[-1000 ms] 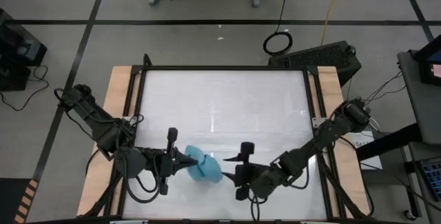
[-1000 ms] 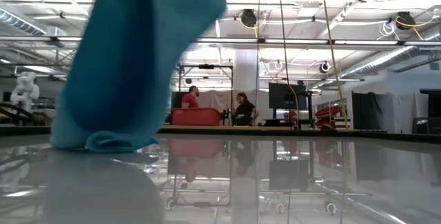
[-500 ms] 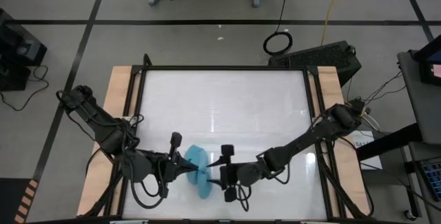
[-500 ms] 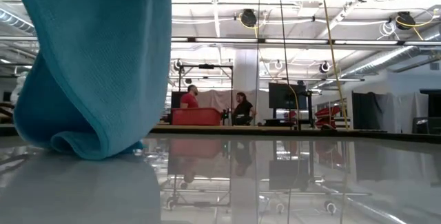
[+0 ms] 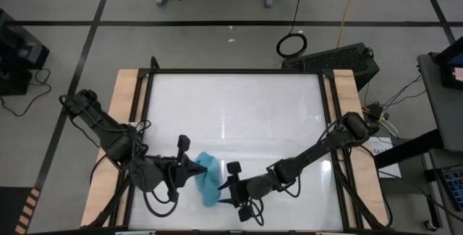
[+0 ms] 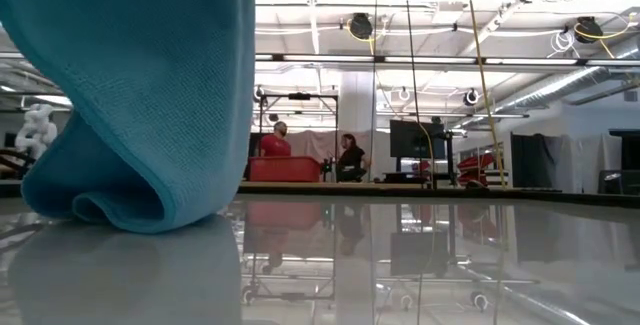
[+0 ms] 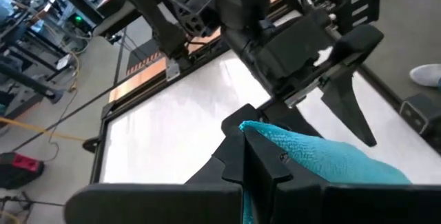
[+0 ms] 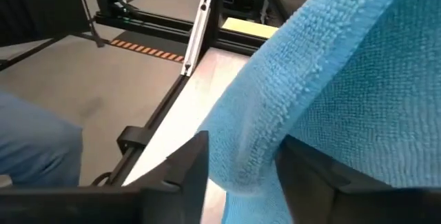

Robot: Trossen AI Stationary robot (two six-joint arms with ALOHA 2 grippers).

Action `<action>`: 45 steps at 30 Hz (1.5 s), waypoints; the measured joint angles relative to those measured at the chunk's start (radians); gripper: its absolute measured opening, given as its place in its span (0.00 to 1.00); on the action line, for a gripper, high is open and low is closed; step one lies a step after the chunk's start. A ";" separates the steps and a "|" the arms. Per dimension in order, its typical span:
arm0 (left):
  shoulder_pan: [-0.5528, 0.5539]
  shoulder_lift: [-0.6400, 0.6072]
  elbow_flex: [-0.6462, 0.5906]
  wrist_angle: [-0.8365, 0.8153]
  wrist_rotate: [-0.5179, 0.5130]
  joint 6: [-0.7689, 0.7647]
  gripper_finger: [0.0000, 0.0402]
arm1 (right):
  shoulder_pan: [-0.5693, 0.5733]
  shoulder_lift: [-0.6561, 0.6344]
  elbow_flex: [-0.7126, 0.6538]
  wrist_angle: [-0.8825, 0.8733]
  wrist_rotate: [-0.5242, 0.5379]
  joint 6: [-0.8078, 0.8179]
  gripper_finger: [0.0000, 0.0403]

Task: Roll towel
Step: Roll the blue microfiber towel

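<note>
The turquoise towel (image 5: 207, 178) hangs bunched near the table's front edge, left of centre. Its lower fold (image 6: 110, 210) rests on the glossy white tabletop (image 5: 239, 112). My left gripper (image 5: 194, 168) comes from the left and is shut on the towel (image 7: 324, 155). My right gripper (image 5: 223, 186) reaches in from the right, low and nearly level, and a thick fold of the towel (image 8: 331, 79) fills the gap between its fingers. In the low view the towel (image 6: 140, 105) covers the left of the picture and both grippers are hidden. My left gripper pinches an upper edge of the towel (image 7: 249, 126) between its two fingertips, coming from the table's left and slanting down. The cloth hangs below the hold, its lower fold on the table. My right gripper has a thick, rounded fold of the towel (image 8: 241, 138) between its two fingers (image 8: 189, 165), coming nearly level from the table's right. The cloth drapes over one finger and hides where it touches. Several layers sit in the hold.
A black frame (image 5: 148, 119) and wooden side boards (image 5: 123, 134) border the tabletop. Bare tabletop stretches behind and to the right of the towel. Two people (image 6: 310, 155) show far off in the room beyond the table.
My right gripper has moved toward the table's left edge and down, reaching the towel and taking its fold between the fingers. The towel has sunk: more of its lower end now lies folded on the table, nearer the front edge.
</note>
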 joint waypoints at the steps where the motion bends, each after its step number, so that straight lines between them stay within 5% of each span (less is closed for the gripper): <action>1: 0.002 0.000 0.000 -0.004 -0.003 0.000 0.00 | -0.001 0.000 0.000 0.000 0.000 -0.002 0.34; 9: 0.003 0.000 0.000 -0.013 -0.069 0.000 0.00 | -0.003 0.006 0.000 0.007 -0.077 -0.010 0.14; 22: 0.002 0.000 0.000 -0.017 -0.080 -0.019 0.00 | -0.022 0.055 0.000 0.080 -0.036 0.005 0.17; 32: -0.003 0.000 0.000 -0.027 -0.086 -0.026 0.00 | -0.006 0.040 -0.001 0.036 -0.026 -0.006 0.01; 45: -0.144 -0.009 0.108 -0.036 -0.063 0.002 0.00 | 0.178 -0.280 0.105 -0.377 -0.021 -0.096 0.00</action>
